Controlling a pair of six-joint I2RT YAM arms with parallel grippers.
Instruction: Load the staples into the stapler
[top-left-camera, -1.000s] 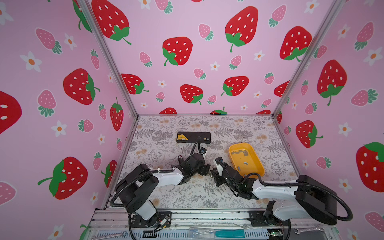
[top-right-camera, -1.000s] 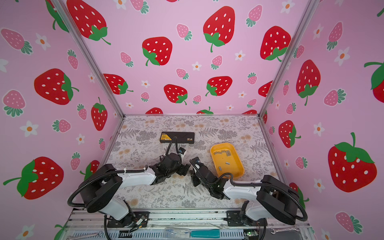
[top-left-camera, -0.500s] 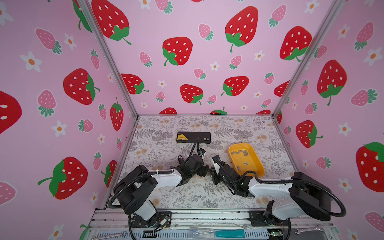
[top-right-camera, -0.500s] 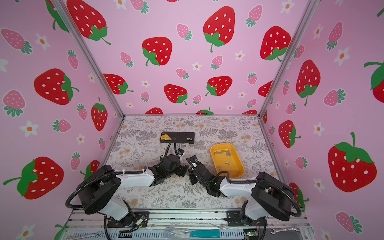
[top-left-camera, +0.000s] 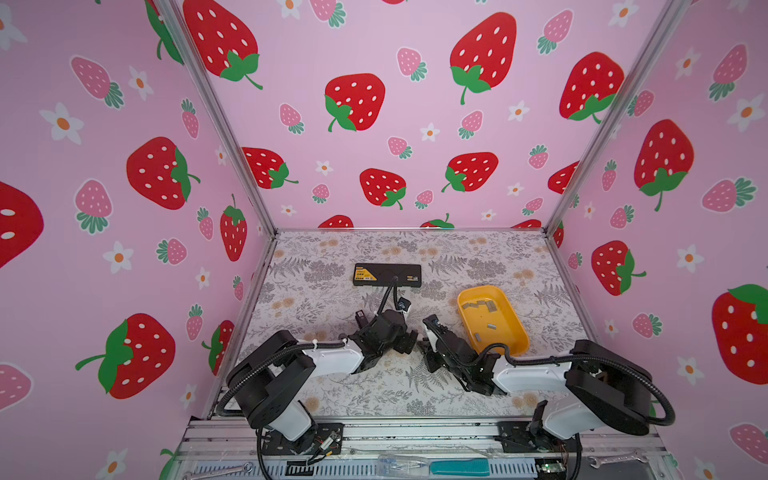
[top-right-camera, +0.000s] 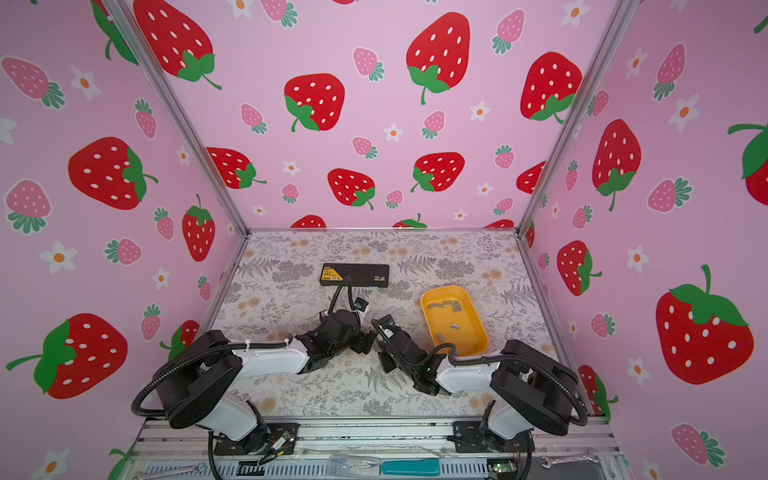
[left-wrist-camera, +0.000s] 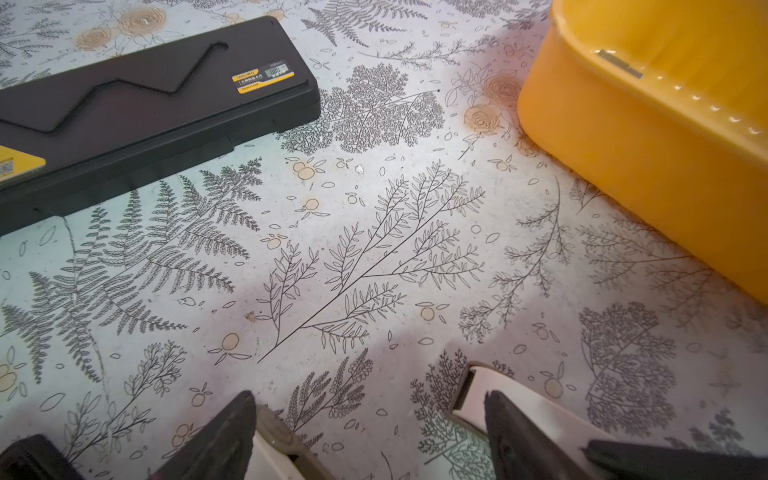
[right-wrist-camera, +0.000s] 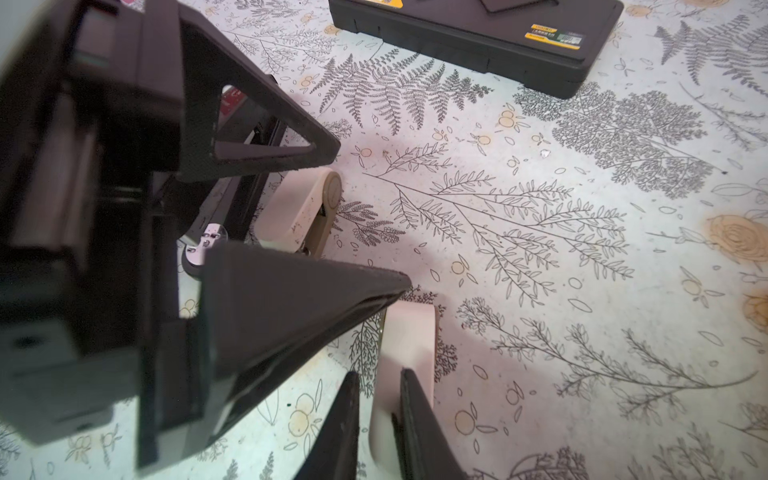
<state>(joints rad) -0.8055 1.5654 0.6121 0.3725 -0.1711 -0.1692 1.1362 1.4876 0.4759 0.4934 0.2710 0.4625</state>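
Though spread wide, clamped across the whitish stapler (right-wrist-camera: 303, 208) at table (top-left-camera: 316, 291) centre: jaws of left gripper (left-wrist-camera: 370, 395), arm in from 7 o'clock. Farther back, at 12 o'clock, flat black case (top-left-camera: 387, 275). Just right of centre, pinched nearly closed on a thin whitish stapler part beside that body: jaws of right gripper (right-wrist-camera: 379, 372), arm in from 5 o'clock. Cannot tell whether both pieces join. At 3 o'clock, apart from stapler, yellow tray (top-left-camera: 509, 328) holding loose grey staples (top-left-camera: 478, 305), mostly clustered at its far end, a few nearer.
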